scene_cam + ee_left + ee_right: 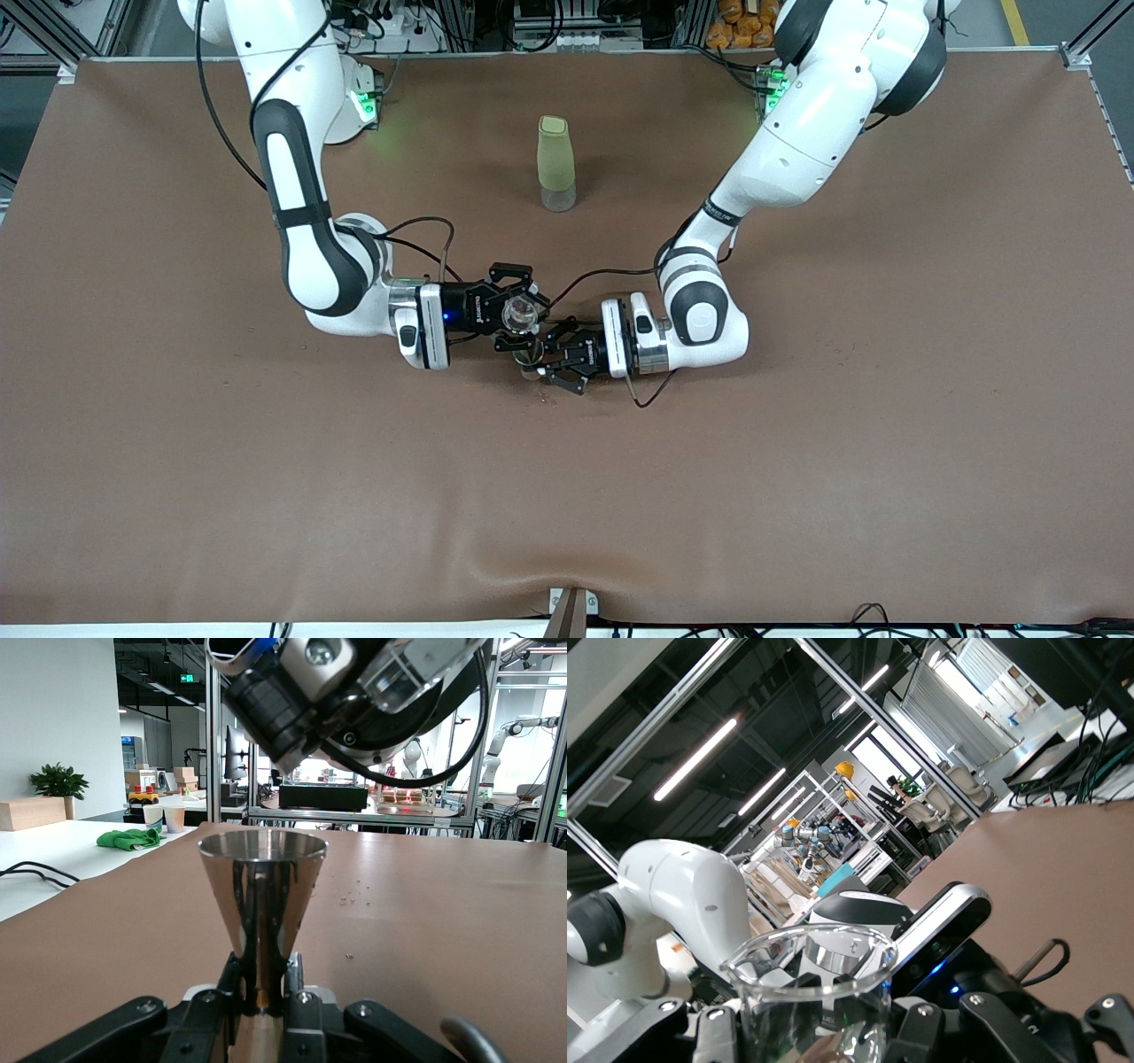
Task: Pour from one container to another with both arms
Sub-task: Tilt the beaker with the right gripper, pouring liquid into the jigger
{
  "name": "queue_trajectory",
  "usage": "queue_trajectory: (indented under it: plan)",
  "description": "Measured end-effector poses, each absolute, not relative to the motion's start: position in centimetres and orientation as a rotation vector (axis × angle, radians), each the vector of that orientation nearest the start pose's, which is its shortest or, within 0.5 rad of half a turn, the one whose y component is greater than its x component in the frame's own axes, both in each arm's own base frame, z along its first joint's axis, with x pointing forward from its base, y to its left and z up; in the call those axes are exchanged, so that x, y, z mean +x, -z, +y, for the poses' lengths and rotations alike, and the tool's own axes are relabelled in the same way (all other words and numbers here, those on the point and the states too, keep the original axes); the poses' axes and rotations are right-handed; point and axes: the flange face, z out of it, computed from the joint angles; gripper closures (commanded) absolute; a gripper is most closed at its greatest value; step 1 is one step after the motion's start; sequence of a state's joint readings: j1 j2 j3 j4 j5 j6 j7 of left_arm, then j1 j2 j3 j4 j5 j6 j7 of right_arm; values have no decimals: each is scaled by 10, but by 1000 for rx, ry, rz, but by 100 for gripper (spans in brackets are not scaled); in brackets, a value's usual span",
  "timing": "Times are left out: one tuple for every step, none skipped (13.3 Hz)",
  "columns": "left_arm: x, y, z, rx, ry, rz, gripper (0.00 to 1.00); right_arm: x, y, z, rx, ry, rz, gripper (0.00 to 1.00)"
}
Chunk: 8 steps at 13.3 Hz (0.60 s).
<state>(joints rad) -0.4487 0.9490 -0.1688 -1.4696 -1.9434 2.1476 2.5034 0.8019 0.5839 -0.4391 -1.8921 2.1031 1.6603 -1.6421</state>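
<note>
Now right claw (518, 312) clamps glass (521, 311) above left claw (551, 359)-held metal cup (262, 895).

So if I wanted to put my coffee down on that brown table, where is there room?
Bare table runs nearer the camera than both grippers, and toward each arm's end. It is crowded mid-table, where the right gripper holds a clear glass cup beside the left gripper gripping a metal cup. A green bottle stands farther away.

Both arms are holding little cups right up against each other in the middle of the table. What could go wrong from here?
The right tool tips a clear glass above the metal cup held by the left tool. That cup's mouth is small, so contents could miss it; a few crumbs already lie on the table. The two tools sit very close and might bump. The cup is pinched at its narrow base and could tilt.
</note>
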Motion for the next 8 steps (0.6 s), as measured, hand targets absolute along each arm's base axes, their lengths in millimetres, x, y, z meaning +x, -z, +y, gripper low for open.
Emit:
queue_trajectory:
  plan:
    - [582, -140, -431, 1363, -1201, -1205, 100, 559, -265, 334, -1442, 634, -564, 100]
    - [582, -140, -430, 1364, -1202, -1205, 100, 558, -265, 334, -1445, 613, -548, 100]
    - [583, -140, -430, 1365, -1203, -1204, 100, 558, -265, 334, -1448, 597, -534, 100]
    - [583, -140, -429, 1365, -1205, -1204, 100, 558, -265, 334, -1453, 580, -517, 100]
    - [584, -140, -429, 1365, -1206, -1205, 100, 558, -265, 334, -1457, 562, -501, 100]
    - [585, -141, -429, 1365, -1208, -1205, 100, 558, -265, 334, -1461, 543, -483, 100]
    - [585, -142, -429, 1364, -1209, -1206, 100, 558, -264, 334, -1465, 526, -466, 100]
    - [585, -143, -429, 1363, -1211, -1207, 100, 558, -264, 334, -1468, 511, -452, 100]
